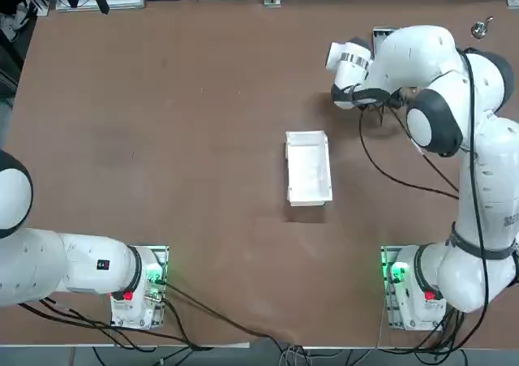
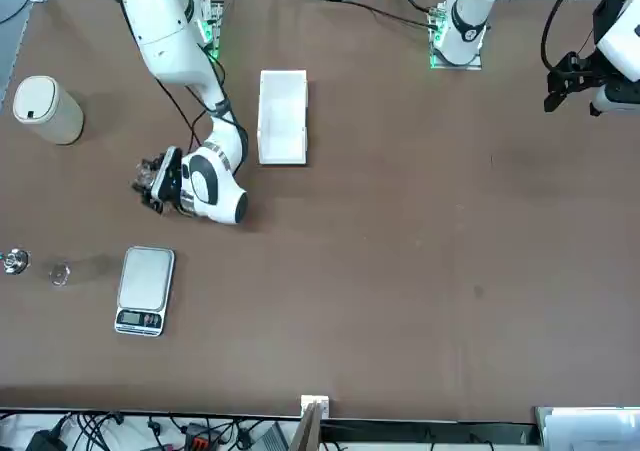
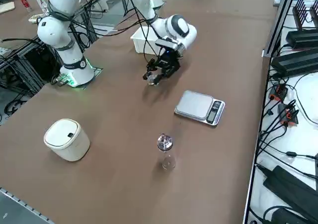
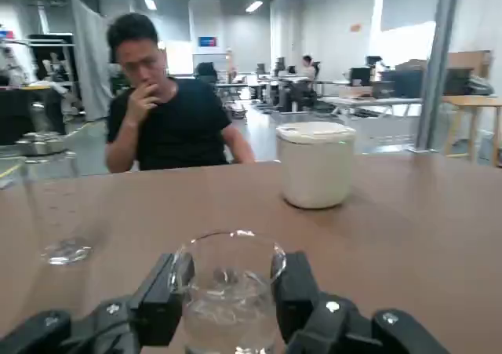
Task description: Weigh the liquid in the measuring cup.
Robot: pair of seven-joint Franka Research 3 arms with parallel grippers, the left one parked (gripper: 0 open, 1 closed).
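My right gripper [image 4: 230, 285] is shut on the measuring cup [image 4: 227, 256], a small clear cup with a little liquid in it; one black finger [image 4: 166, 287] presses each side. The right side view shows the gripper [image 3: 153, 77] low over the brown table, left of the grey scale [image 3: 199, 107]. In the front view the gripper [image 2: 152, 183] sits above the scale [image 2: 145, 289], apart from it. The scale's platform is bare. In the top view the arm hides the gripper and the cup.
A white rectangular tray [image 2: 283, 116] lies mid-table. A white lidded canister [image 3: 67, 139] stands near the table's right edge. A clear vessel [image 3: 168, 162] and a shiny metal knob [image 3: 164, 142] sit between the canister and the scale. A person [image 4: 165, 122] sits beyond the table.
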